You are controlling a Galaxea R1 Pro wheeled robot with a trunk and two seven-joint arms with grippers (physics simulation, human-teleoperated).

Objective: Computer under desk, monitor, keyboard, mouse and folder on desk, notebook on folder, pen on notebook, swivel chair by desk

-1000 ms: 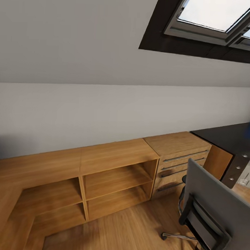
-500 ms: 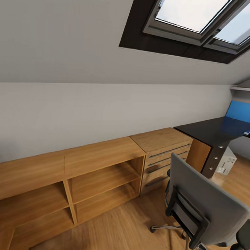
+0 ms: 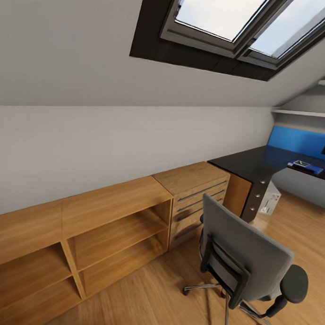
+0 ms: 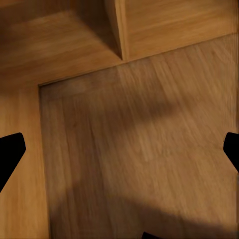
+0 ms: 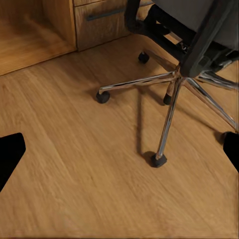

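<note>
With both hands spread wide and empty, the robot could clip the swivel chair [image 3: 246, 258] standing between it and the tabletop [image 3: 257, 163].

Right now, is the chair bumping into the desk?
Apart. In the head view, bare wooden floor shows between the chair and the dark desk, so they don't touch.

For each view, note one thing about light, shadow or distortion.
Head view: daylight through the skylight; wide-angle tilt skews the walls. Left wrist view: broad soft shadows cross the wooden floor. Right wrist view: the swivel chair base casts thin dark shadows; chrome legs glint.
</note>
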